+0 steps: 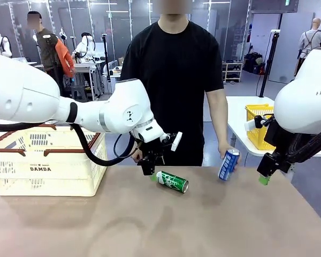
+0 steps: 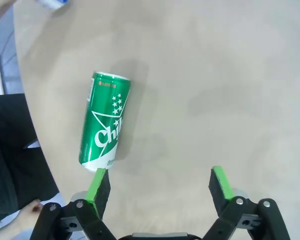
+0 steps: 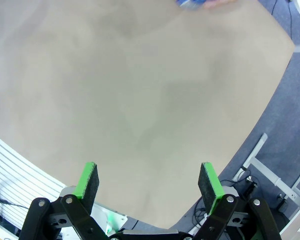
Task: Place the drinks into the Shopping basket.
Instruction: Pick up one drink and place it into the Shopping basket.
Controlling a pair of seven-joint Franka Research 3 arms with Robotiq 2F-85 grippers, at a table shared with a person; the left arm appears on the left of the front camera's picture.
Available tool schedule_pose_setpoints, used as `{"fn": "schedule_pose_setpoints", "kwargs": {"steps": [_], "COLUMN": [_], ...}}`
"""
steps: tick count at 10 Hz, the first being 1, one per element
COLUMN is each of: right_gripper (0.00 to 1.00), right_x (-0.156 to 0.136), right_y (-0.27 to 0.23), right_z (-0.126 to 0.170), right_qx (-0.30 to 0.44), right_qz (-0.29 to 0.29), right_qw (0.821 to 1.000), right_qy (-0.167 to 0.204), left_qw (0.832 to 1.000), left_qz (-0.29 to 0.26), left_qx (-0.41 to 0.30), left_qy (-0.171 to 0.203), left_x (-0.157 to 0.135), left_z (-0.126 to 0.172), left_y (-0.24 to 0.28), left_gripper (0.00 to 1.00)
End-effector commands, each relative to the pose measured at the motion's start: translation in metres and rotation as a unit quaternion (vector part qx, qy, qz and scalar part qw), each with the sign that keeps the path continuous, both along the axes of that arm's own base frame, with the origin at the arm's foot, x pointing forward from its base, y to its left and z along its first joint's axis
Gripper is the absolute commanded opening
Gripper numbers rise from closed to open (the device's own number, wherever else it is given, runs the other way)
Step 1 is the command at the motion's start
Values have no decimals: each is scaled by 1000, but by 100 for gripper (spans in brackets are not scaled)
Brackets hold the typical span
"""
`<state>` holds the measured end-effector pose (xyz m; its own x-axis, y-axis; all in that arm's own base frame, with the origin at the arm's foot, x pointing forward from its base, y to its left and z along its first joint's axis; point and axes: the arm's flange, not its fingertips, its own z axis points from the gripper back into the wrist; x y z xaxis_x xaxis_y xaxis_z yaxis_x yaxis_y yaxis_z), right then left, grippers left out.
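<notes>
1. Table [image 1: 150, 230]: the near half is bare.
2. Green can [image 1: 172, 181] lies on its side near the table's middle. Its long axis runs roughly left-right across the table. The silver top points to the robot's right and slightly toward the robot, and the base end points back at the left arm.
3. Left gripper [image 1: 148, 167] hangs well above the table near the can's base end, jaws spread wide, holding nothing. In the left wrist view the can sits off to one side, not between the pads. Its base end is almost at one green pad [image 2: 97, 186], and its length runs roughly along the fingers' direction, a little tilted.
4. Judgement: the left arm is by far the nearer. It needs a sideways shift along the closing line to centre the can, and the jaws would then close across its width.
5. Right gripper [image 1: 264, 179], at the table's right edge, also stands wide and empty, well apart from the green can.
6. Blue-and-white can [image 1: 228, 164] is upright and slightly tilted in the person's hand [image 1: 224, 151], at the far edge.
7. Shopping basket [image 1: 43, 174] is at far left, with no drink visible inside it.
</notes>
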<state>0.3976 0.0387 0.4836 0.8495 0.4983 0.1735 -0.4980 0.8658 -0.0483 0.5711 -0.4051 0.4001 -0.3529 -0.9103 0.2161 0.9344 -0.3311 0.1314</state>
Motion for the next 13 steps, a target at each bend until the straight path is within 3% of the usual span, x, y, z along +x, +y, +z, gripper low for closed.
{"fn": "schedule_pose_setpoints", "kwargs": {"steps": [1,7,9,13], "right_gripper": [100,100,100,100], "right_x": [1,1,1,1], "right_y": [0,0,0,0], "right_z": [0,0,0,0], "right_qx": [-2,-2,-2,-2], "right_qz": [1,1,1,1], "right_qw": [1000,1000,1000,1000], "right_qy": [0,0,0,0], "left_qw": [1000,1000,999,999], "left_qz": [-7,27,30,42], "left_qx": [0,-3,-2,17], "left_qy": [11,9,16,21], "left_x": [-8,-89,-99,-89], "left_z": [17,26,21,25], "left_y": [8,99,107,100], "left_gripper": [100,100,100,100]}}
